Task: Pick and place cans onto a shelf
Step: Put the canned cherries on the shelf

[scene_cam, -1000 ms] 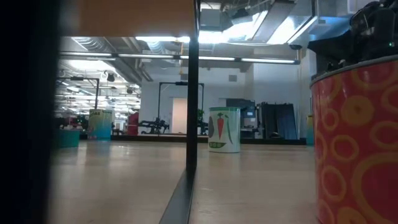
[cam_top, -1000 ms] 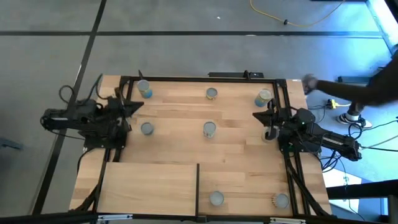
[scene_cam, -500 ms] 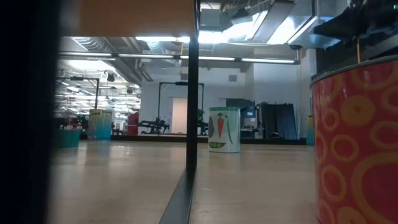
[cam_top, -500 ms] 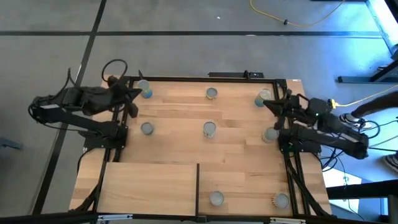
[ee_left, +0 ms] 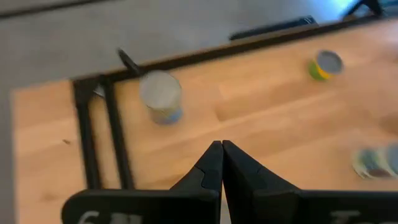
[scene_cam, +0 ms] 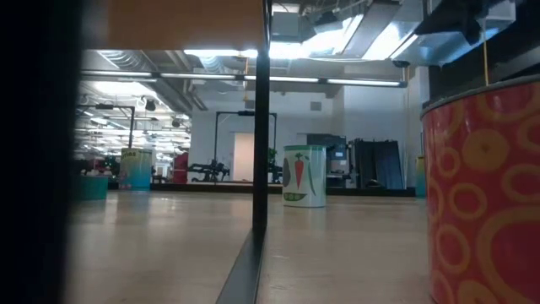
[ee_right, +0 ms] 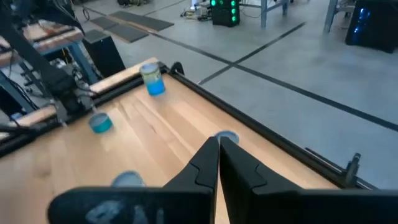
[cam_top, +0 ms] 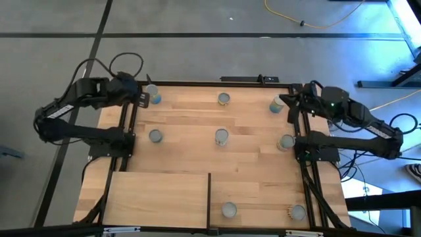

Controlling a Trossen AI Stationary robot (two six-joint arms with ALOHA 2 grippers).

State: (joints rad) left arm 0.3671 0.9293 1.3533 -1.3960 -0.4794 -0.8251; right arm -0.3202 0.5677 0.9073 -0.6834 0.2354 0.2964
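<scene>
**Both grippers shut and empty, cans waiting on the desk**

The left gripper is seen at the far left corner of the desk. Its two fingers are pressed together in the left wrist view, and nothing is held between them. Just beside it stands a can with teal sides, and it is not touched.

The right gripper is held up at the far right corner. Its fingers are almost shut too, and nothing is held there. A can stands right by it, near the black frame.

More cans are spread out on the desk. One is at the far edge in the middle. One is on the left, one is in the middle, and one is on the right. Two cans are found on the near side, a silver-topped one and one with a whitish top. The shelf is the smooth pale board at the near left, with a thin black upright edge. No can is seen on the part left of that edge.

No can has been picked up yet, so the task looks to be at its start.

A can cannot be taken with shut fingers. If a gripper is brought down like this, the can would likely be bumped and knocked over. A round can could then roll off the desk. The black frame is close to both corner cans, so it could be hit as well.
</scene>
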